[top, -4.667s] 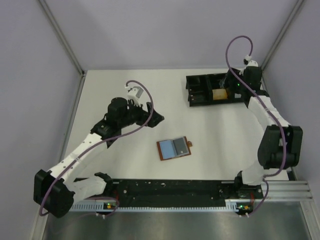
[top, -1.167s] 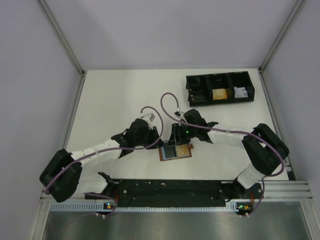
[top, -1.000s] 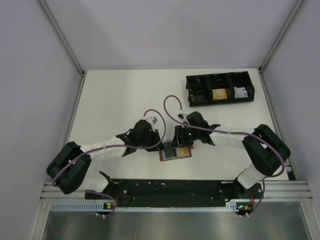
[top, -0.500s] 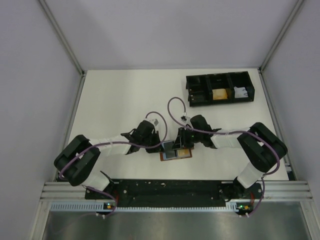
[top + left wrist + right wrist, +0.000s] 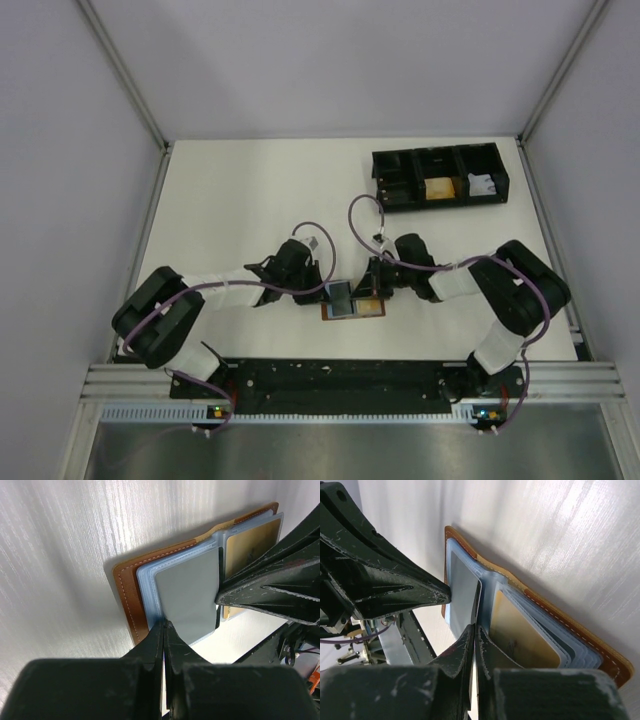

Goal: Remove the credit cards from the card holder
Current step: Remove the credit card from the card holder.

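The brown card holder (image 5: 372, 309) lies open near the table's front, its blue plastic sleeves (image 5: 146, 587) facing up. A grey credit card (image 5: 187, 592) sits in the left sleeve and a gold one (image 5: 520, 630) in the right. My left gripper (image 5: 164, 625) is shut on the left sleeve's outer edge. From the other side my right gripper (image 5: 474, 628) is shut on the grey card's inner edge, by the fold. In the top view the left gripper (image 5: 325, 293) and right gripper (image 5: 368, 290) meet over the holder and hide part of it.
A black three-compartment tray (image 5: 395, 160) stands at the back right, with a yellow item (image 5: 437, 190) and a white item (image 5: 482, 184) inside. Grey walls enclose the table on three sides. The arms' base rail (image 5: 350, 378) runs along the front edge.
Both grippers have come down onto the open holder and shut, the left first, then the right. Both arms have shifted toward the front.
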